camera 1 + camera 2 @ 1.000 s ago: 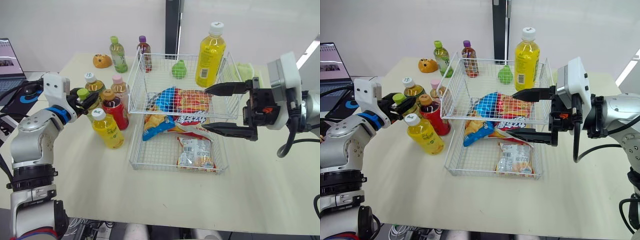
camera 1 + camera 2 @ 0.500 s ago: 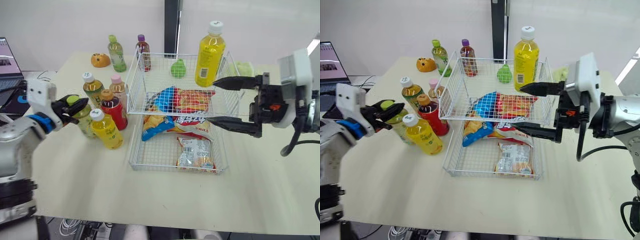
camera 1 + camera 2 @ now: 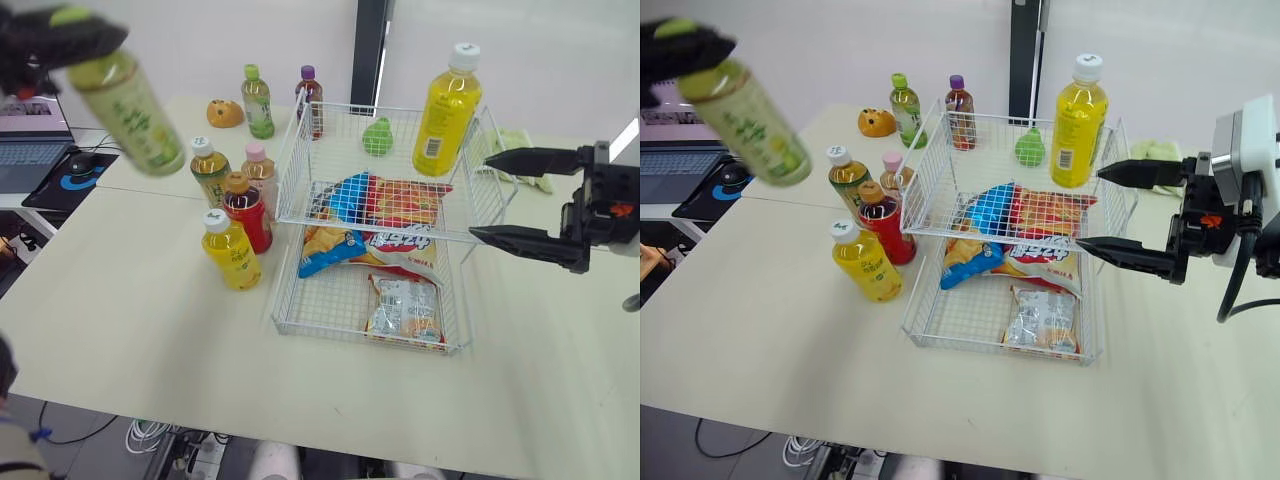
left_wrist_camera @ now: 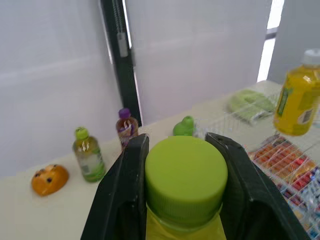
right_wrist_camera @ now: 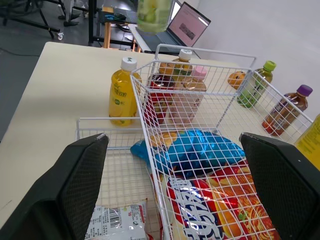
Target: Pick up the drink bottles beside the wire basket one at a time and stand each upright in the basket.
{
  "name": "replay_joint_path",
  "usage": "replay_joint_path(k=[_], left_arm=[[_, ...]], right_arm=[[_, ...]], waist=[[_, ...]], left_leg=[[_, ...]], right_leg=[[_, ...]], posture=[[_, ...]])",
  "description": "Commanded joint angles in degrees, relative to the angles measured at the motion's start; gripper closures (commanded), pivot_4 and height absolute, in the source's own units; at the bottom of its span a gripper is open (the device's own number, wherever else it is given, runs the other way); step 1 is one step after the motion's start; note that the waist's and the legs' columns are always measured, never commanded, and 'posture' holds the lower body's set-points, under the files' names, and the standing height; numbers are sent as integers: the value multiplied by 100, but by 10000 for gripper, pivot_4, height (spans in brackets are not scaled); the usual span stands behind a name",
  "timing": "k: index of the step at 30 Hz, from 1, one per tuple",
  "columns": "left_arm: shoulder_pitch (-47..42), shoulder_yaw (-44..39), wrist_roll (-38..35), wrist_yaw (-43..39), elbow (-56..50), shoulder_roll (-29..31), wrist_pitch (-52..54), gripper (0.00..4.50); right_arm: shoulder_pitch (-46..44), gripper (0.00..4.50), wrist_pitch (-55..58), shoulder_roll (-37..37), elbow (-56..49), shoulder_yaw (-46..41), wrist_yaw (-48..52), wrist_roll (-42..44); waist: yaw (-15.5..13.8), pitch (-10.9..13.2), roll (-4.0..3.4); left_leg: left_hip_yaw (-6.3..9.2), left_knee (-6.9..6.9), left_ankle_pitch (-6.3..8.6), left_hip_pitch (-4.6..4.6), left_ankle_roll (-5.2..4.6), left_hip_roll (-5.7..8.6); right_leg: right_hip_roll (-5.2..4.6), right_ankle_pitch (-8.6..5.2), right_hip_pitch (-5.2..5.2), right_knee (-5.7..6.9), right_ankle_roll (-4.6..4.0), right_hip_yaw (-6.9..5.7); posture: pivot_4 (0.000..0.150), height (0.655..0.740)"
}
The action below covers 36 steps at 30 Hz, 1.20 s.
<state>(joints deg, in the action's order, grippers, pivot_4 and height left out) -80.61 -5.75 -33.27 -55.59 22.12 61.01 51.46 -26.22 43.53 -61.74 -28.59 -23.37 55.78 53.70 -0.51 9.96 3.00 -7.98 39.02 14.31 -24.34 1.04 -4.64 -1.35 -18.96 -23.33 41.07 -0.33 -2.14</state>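
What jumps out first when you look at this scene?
A green-capped bottle hangs high in the air at far left, clamped at the cap by the robot's left hand. Mid-table stands a white wire basket holding snack bags, with a tall yellow bottle upright in its back right corner; the right hand is open beside it.

Nothing reads clearly anywhere on the tabletop (image 3: 130, 300). Large white characters run across the red snack bag (image 5: 215, 200) in the lower tier of the wire basket (image 3: 300, 150), but they are not legible. A barcode shows on the silver packet (image 5: 117, 227) beside it. Labels on the green bottle (image 3: 750, 125), tall yellow bottle (image 3: 437, 145) and small yellow bottle (image 3: 232, 255) carry print too small to read, as does the laptop screen (image 5: 189, 29).
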Motion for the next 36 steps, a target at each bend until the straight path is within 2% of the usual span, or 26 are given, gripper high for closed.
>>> replay_joint_path(k=[1,4,7,11,18,28,35,36], left_arm=[[-1221,287,398,-223,752,-466,-436,31240],[-1852,543,690,-502,1419,-1105,-729,31240],[-2078,612,799,-684,1802,-1707,-867,31240],[-2046,758,1070,-833,2153,-2491,-1414,31240],[-1874,759,1541,-486,2941,-3592,-2520,31240],[-1890,625,1996,-114,4125,-4267,-3291,31240],[-1999,421,2057,-76,4416,-4438,-3184,31240],[-2012,398,2072,-104,4421,-4440,-3184,27740]], right_arm=[[155,0,69,-43,-269,-496,-239,194],[388,0,140,-46,-400,-794,-431,258],[545,0,186,-18,-515,-962,-591,346],[714,0,164,17,-602,-1091,-779,370],[948,0,129,68,-613,-1386,-1132,355],[992,0,10,126,-695,-1547,-1530,436],[1014,0,6,86,-718,-1580,-1655,493],[1015,0,7,83,-719,-1578,-1667,496]], waist=[[8,0,-1],[48,5,-11],[72,15,-27],[89,18,-31],[87,20,-35],[88,21,-37],[84,19,-41],[84,19,-41]], left_leg=[[4,0,0,-4,0,4],[0,-8,1,-7,0,5],[0,-10,-1,-7,3,3],[1,-5,-5,-7,6,3],[-1,-8,-5,-9,6,5],[-2,-6,-5,-10,7,7],[-1,-4,-6,-10,7,7],[-1,-3,-6,-10,7,7]], right_leg=[[-2,0,1,-2,1,0],[-5,-1,-3,-17,2,0],[-4,-2,-9,-8,1,-1],[-3,-2,-13,3,1,3],[-3,-2,-15,-1,1,6],[-1,-2,-17,1,1,7],[0,-2,-16,4,1,6],[0,-2,-16,4,1,6]], posture=[[1500,7155],[1500,7155],[1500,7155],[1500,7155],[1500,7155],[1500,7155],[1500,7155],[1500,7155]])
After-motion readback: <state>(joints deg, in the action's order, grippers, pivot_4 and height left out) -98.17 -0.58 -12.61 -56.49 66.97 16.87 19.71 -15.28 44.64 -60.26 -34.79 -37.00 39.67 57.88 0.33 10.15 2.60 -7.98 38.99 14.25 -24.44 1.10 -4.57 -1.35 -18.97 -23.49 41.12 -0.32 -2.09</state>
